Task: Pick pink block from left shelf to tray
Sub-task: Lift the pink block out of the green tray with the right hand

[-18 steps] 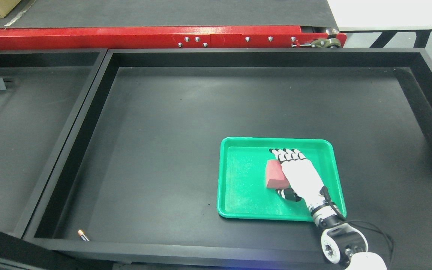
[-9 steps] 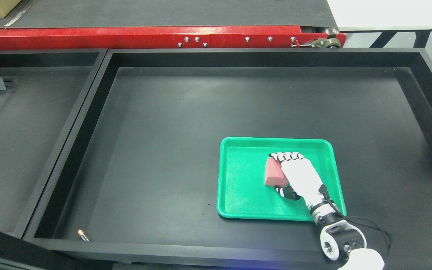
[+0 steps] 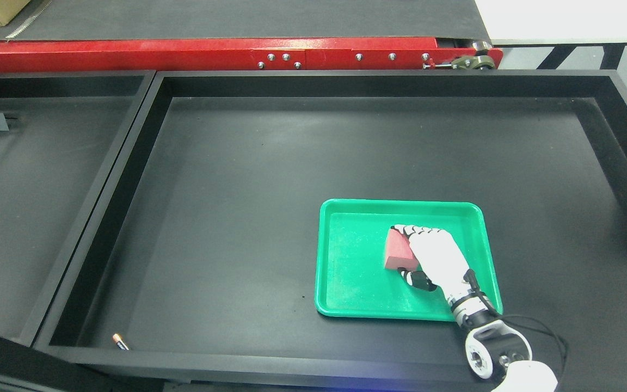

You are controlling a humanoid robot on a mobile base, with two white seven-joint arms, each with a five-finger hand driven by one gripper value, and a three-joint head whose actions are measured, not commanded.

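Note:
The pink block (image 3: 395,255) lies in the green tray (image 3: 346,206), at about the tray's middle. My right hand (image 3: 404,251) comes in from the lower right and lies over the block's right side. Its fingers (image 3: 407,231) curl over the block's far edge and the thumb (image 3: 415,279) presses at its near edge, so the hand is shut on the block. The block rests on the tray floor. The hand hides the block's right part. The left arm is out of view.
The tray sits in a large black walled bin (image 3: 379,84). A second black compartment (image 3: 30,179) lies to the left behind a divider. A small orange-tipped battery (image 3: 121,342) lies at the bin's front left corner. A red conveyor rail (image 3: 226,53) runs along the back.
The right hand's fingers have curled back from beyond the block onto its far edge. The hand has drawn back slightly. The block has stayed in the tray.

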